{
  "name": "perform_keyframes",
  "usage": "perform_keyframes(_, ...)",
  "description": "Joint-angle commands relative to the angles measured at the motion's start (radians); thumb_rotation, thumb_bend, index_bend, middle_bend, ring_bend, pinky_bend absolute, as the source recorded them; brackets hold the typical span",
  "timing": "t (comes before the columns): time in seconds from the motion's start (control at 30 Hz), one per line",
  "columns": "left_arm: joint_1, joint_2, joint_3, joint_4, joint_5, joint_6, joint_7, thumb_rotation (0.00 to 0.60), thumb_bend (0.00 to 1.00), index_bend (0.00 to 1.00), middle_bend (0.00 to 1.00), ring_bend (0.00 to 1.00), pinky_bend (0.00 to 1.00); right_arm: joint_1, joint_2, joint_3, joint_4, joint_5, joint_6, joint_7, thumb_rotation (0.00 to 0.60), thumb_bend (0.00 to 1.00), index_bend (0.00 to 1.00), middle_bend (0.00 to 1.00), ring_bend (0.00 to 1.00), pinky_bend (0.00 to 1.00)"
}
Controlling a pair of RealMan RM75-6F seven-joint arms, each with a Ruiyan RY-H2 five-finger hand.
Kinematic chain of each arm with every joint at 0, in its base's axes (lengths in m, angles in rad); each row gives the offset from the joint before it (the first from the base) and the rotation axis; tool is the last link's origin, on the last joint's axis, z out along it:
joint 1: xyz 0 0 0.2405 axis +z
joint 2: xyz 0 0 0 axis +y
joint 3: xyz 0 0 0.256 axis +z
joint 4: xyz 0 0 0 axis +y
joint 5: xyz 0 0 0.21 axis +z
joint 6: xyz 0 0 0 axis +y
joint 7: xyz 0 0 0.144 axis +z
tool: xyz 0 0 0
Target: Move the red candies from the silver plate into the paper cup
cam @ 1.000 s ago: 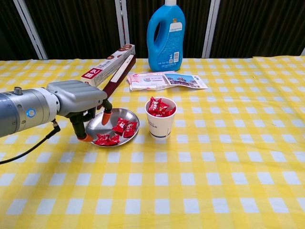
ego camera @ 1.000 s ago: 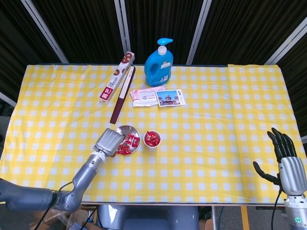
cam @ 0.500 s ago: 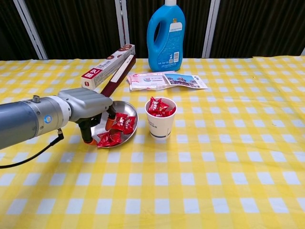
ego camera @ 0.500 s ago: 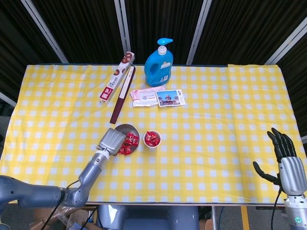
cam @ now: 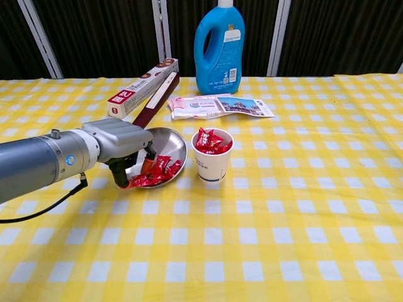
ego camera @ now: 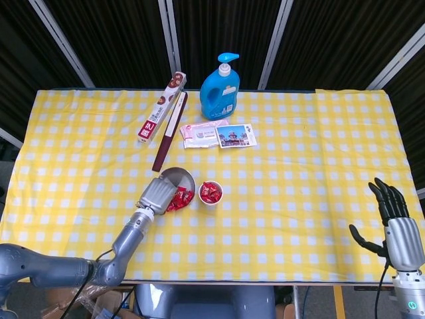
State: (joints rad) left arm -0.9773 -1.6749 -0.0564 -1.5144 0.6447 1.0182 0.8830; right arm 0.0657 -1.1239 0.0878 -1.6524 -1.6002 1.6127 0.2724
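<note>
In the lower left of both views, the left hand (cam: 123, 148) reaches for a candy and presses down on the near-left rim of the silver plate (cam: 171, 136), and over the last second it has tipped that plate from lying flat to a clear slant. The far rim now stands raised, and the red candies (cam: 154, 173) have slid down into a bunch at the low edge by the fingers. That suggests the candies are being picked out by the fingers rather than gathered for pouring. As tilted, the open face points toward the camera and slightly right, and the low edge is on the side away from the paper cup (cam: 212, 163), so a candy probably has to be lifted and carried across before it can fall in. The cup stands upright just right of the plate, already holding some candies. The pile's long axis runs along the plate's low rim. The right hand (ego camera: 392, 222), at the lower right of the head view, holds nothing, with fingers spread.
</note>
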Motion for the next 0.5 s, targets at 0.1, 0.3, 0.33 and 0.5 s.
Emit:
perform_keyframes(0.1, 0.002, 0.001, 0.0, -0.001, 0.004, 0.001, -0.002, 0.6, 0.44, 0.55, 0.91, 0.96, 1.0, 0.0, 0.0, 0.0, 0.0, 0.0, 0.0, 0.0, 0.6, 0.36, 0.0, 0.0, 0.0, 0.0)
perform_keyframes(0.3, 0.01, 0.017, -0.009, -0.017, 0.022, 0.015, -0.021, 0.6, 0.44, 0.56, 0.91, 0.96, 1.0, -0.001, 0.0, 0.0, 0.002, 0.0, 0.002, 0.0, 0.6, 0.36, 0.0, 0.0, 0.0, 0.0)
perform_keyframes(0.33, 0.013, 0.022, -0.012, -0.021, 0.027, 0.019, -0.026, 0.6, 0.44, 0.56, 0.91, 0.96, 1.0, -0.001, 0.0, 0.0, 0.002, 0.0, 0.002, 0.0, 0.6, 0.36, 0.0, 0.0, 0.0, 0.0)
perform_keyframes(0.5, 0.024, 0.057, -0.042, -0.058, 0.055, 0.046, -0.066, 0.6, 0.44, 0.55, 0.91, 0.96, 1.0, -0.001, 0.0, 0.0, 0.001, -0.001, 0.002, 0.0, 0.6, 0.36, 0.0, 0.0, 0.0, 0.0)
